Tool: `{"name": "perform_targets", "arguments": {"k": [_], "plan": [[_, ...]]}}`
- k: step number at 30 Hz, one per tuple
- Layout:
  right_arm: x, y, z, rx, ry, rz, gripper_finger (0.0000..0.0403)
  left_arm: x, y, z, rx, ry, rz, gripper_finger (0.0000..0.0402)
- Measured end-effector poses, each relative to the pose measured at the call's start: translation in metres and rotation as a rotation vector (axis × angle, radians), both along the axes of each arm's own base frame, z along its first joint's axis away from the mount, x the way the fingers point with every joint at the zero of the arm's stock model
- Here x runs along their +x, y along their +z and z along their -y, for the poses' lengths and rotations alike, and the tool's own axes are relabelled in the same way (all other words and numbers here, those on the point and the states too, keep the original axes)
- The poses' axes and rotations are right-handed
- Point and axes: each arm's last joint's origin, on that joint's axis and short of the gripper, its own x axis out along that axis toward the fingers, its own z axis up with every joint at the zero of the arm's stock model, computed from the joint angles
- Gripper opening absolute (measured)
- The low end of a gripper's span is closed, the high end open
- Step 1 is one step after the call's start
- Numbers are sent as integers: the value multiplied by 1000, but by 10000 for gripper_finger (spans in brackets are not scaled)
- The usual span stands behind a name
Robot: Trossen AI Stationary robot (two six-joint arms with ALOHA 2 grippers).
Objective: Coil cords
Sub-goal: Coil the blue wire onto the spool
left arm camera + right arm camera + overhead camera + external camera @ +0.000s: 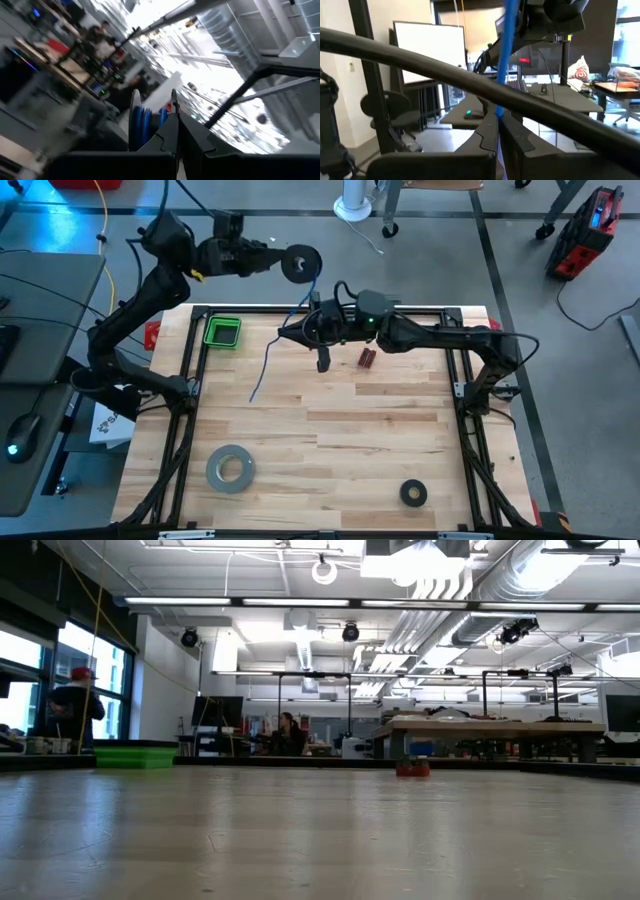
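A small black round spool (300, 263) with blue cord wound on it is held high beyond the table's far edge by my left gripper (278, 258), which is shut on it. The thin blue cord (265, 360) runs from the spool to my right gripper (300, 328), which is shut on it above the table's far middle. From there the cord trails down, and its free end (252, 397) hangs in the air above the table. In the left wrist view the spool (142, 122) shows edge-on. Neither gripper shows in the low view. My left gripper holds the spool by its rim (165, 117), pinched between the two shut fingers. The spool is lifted clear and stands on edge in front of the fingers, its blue windings (145, 120) showing. How far back it reaches cannot be told. My right gripper pinches a mid stretch of the blue cord (501, 107) between its two fingers, a single strand. The fingers come roughly level from the table's right and lie across the cord. Above the fingers the cord (509, 50) runs straight toward the spool; below, it hangs slack, short of the table.
A green bin (222, 332) stands at the far left and also shows in the low view (135, 756). A small red object (367, 358) lies near the right arm. A grey tape roll (230, 468) and a black ring (413, 493) lie near the front edge. People show in the room beyond.
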Motion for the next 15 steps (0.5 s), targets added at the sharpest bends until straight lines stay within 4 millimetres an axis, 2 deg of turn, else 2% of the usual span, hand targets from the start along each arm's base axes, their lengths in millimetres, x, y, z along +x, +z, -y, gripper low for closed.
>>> {"name": "perform_targets", "arguments": {"k": [9,15], "plan": [[-1,7,8,8,-15,88,0,25,-10,16,-78,-145,-56,0],[-2,18,4,-36,3,112,0,30,-13,14,-65,-135,-62,0]]}}
